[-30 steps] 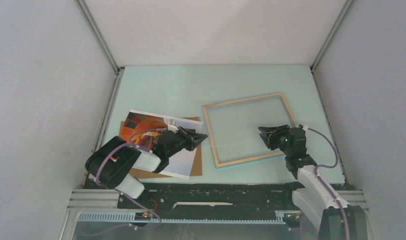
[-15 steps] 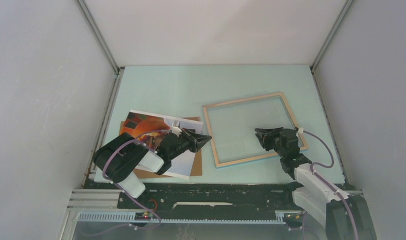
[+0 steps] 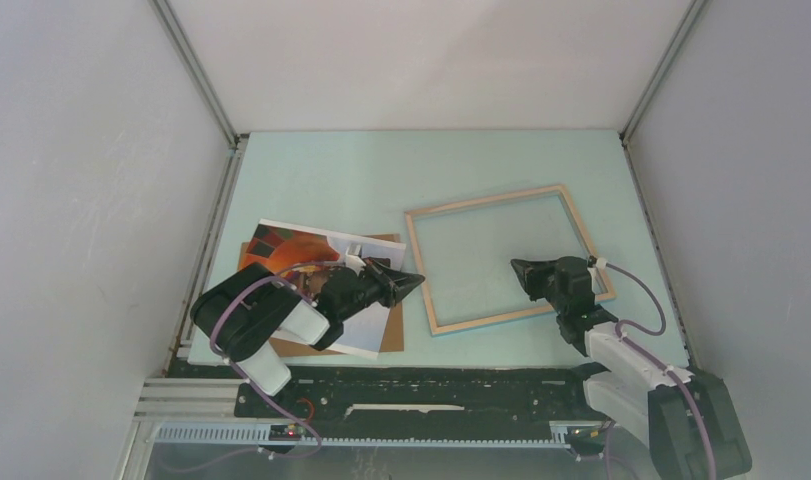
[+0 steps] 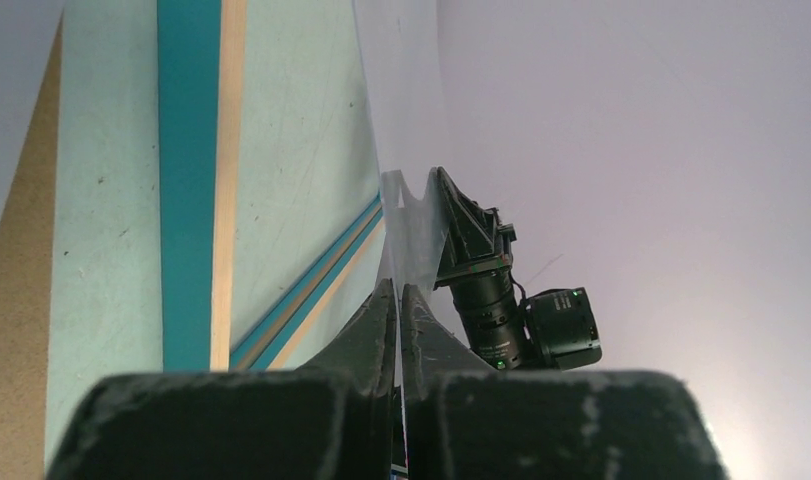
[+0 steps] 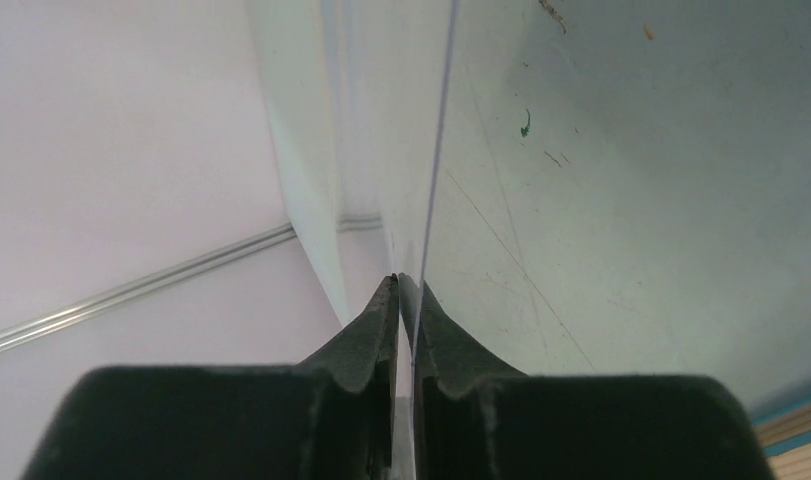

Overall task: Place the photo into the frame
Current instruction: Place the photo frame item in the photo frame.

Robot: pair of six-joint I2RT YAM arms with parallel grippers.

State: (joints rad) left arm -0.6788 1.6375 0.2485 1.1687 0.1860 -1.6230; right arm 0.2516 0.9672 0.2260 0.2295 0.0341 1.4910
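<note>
Holding, left gripper: fingers shut tight on one edge of a clear pane. Right gripper: fingers all but together, pinching the opposite edge. We see the pane hanging between them over the frame, which lies wood side up on the table. Photo: left of the frame, on the board, partly under the left arm.

Hazards, as we judge them:
- Thin edge grips may slip.
- Uneven pull could bow or drop the pane.
- A dropped pane could knock the frame askew.
</note>
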